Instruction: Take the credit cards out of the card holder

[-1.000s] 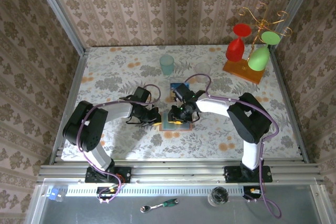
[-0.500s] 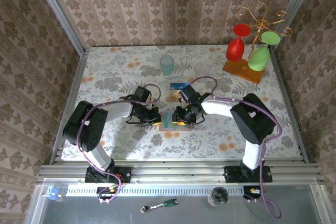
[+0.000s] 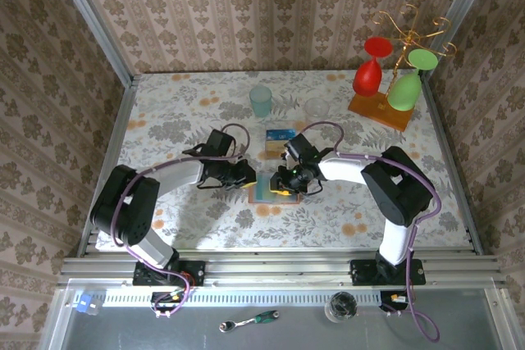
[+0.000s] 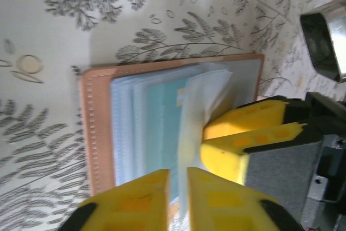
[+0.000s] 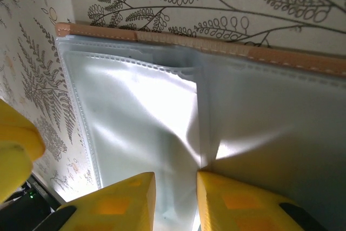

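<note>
**Card holder open — both grippers at its sleeves**

Tan-brown leather folding card holder (image 4: 94,133) lies open. Left gripper (image 4: 178,179) and right gripper (image 5: 175,185) stand over it, jaws narrowly parted at a clear plastic sleeve leaf (image 4: 208,87) — grip cannot be told. Thin blue-teal rectangular credit card (image 3: 280,134) lies just beyond the holder.

top external: high, rear, looking down | wrists: close, facing table (image 4: 48,31) | shared: card holder (image 4: 97,133)
</note>
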{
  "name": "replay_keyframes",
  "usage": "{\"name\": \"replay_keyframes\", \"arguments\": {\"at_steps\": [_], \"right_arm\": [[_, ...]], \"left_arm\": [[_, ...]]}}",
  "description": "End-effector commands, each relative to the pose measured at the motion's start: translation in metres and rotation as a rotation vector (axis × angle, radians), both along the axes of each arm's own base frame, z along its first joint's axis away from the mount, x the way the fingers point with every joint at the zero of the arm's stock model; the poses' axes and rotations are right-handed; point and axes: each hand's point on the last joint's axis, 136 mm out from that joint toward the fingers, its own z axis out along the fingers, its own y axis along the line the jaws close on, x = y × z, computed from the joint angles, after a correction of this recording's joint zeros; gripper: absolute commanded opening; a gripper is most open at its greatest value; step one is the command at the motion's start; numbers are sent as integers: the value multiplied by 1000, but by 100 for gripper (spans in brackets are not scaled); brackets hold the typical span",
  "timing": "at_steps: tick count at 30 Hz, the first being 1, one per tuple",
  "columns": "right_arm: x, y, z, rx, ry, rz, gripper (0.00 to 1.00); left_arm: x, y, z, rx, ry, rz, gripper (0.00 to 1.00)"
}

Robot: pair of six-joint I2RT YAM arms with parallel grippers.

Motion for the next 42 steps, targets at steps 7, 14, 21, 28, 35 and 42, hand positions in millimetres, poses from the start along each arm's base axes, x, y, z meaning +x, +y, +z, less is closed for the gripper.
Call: {"name": "replay_keyframes", "arguments": {"at_steps": [7,14,21,28,35,42], "right_arm": [[-2,-5,2,8,5,-19,27],[-3,-5,1,10,6,-20,27],[-2,-3,15,32,-20,-20,27],[4,-12,39,29,-78,-44,29],[10,-34,54,18,-126,-98,29],[16,-63,66,2,-165,-173,29]], "left_arm": [[-2,-19,-6,-32,45,-18,25],[-2,-23,-10,-39,55,-16,22],[-2,-30,0,-70,50,-31,16],[-1,-38,13,-84,38,-52,17],[-1,-53,16,-89,32,-85,16],[-5,-73,7,-84,49,-123,13]]}}
